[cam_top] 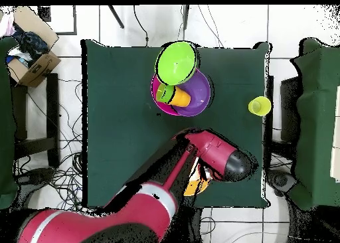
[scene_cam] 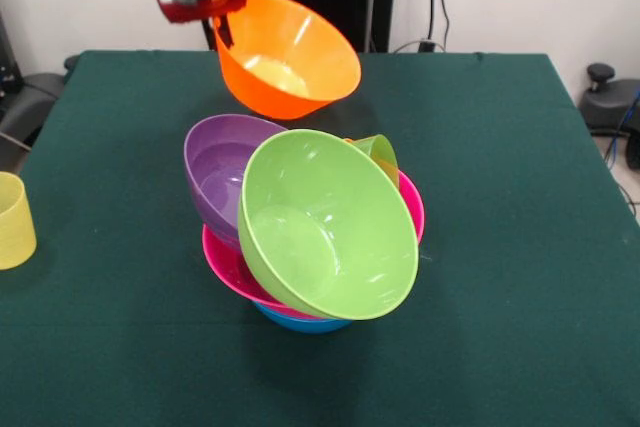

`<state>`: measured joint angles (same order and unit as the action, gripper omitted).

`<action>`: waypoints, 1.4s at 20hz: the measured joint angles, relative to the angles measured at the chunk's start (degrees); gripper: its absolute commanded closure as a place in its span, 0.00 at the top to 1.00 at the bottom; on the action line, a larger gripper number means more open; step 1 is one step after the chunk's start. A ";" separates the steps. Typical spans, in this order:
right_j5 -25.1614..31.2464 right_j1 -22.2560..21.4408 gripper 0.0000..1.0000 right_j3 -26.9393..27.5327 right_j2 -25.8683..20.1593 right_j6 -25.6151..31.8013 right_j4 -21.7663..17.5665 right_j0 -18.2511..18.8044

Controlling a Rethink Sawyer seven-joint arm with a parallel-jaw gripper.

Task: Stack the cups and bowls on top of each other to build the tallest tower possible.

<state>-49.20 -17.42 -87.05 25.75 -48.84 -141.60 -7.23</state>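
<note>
The gripper comes in at the top of the front view, its red and black head above the near rim of the orange bowl. A dark finger reaches down over that rim on the bowl's left side, so the gripper is pinching the rim and holding the bowl tilted, clear of the table, its mouth turned up and toward the camera. From overhead the arm and gripper hide most of the orange bowl; only slivers of it peek out beneath them.

Below the gripper and nearer the camera stands the tower. The front view shows a blue bowl at the bottom, a pink bowl on it, and inside that a purple bowl and a green bowl, both tipped steeply on edge and leaning together. A green cup pokes up behind the green bowl. The overhead view hides the blue bowl but shows an orange cup lying in the purple bowl beside the green cup.

A yellow cup stands alone at the table's edge, well apart from the gripper, at the left in the front view and at the right in the overhead one.
</note>
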 measured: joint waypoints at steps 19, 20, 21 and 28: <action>-18.26 -14.24 0.00 2.10 5.07 0.00 0.05 -3.12; -18.48 -14.35 0.00 2.39 5.07 0.00 0.05 -3.12; -18.76 -14.47 0.00 2.78 5.05 0.00 0.06 -3.11; -23.94 -15.71 0.00 7.51 5.07 -0.19 0.05 -2.37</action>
<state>-73.14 -33.13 -79.54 30.81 -49.03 -141.55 -9.60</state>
